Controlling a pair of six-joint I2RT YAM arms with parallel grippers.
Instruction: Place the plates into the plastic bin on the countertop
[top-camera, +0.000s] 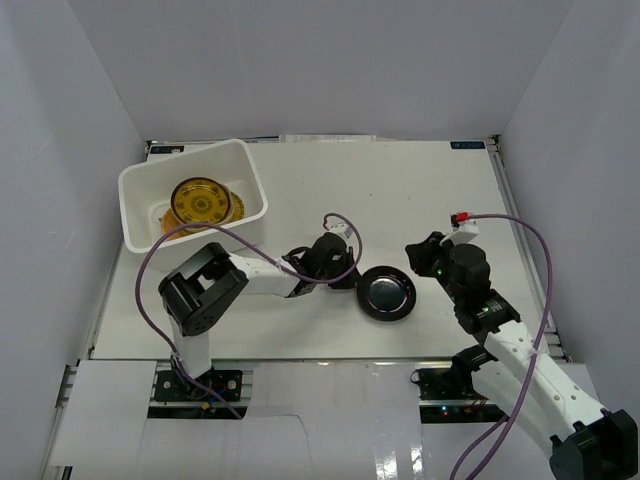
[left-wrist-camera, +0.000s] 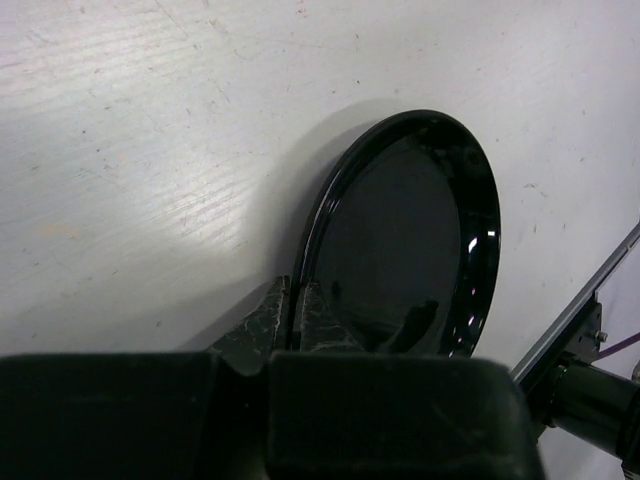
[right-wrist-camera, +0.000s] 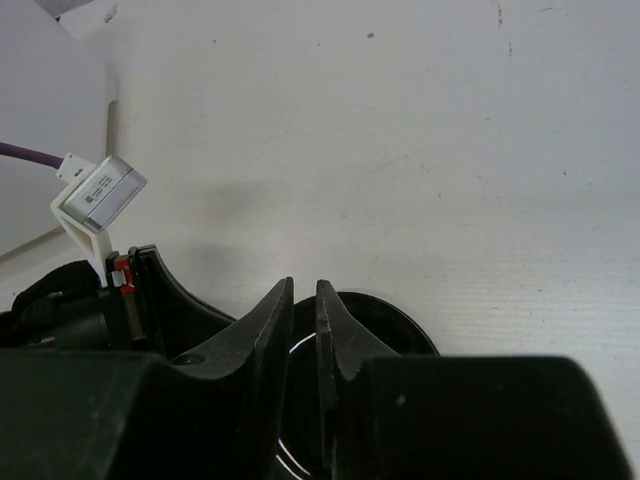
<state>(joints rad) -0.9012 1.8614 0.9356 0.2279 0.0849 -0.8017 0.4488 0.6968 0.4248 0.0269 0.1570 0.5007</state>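
A glossy black plate (top-camera: 388, 292) lies on the white countertop (top-camera: 400, 190) between the two arms. My left gripper (top-camera: 350, 278) is shut on its left rim. In the left wrist view the fingertips (left-wrist-camera: 312, 300) pinch the edge of the black plate (left-wrist-camera: 410, 230), which tilts up from the surface. My right gripper (top-camera: 420, 262) stands at the plate's right side, its jaws a narrow gap apart. In the right wrist view the black plate (right-wrist-camera: 395, 320) shows behind and between the jaws of this gripper (right-wrist-camera: 303, 285). The plastic bin (top-camera: 135, 182) at the back left holds a gold-patterned plate (top-camera: 200, 203) on top of yellow ones.
Grey walls close in the countertop on the left, back and right. A purple cable loops over the left arm (top-camera: 215, 290), and another runs along the right arm (top-camera: 510, 350). The right arm's white cable plug (top-camera: 462, 222) sticks up behind its wrist.
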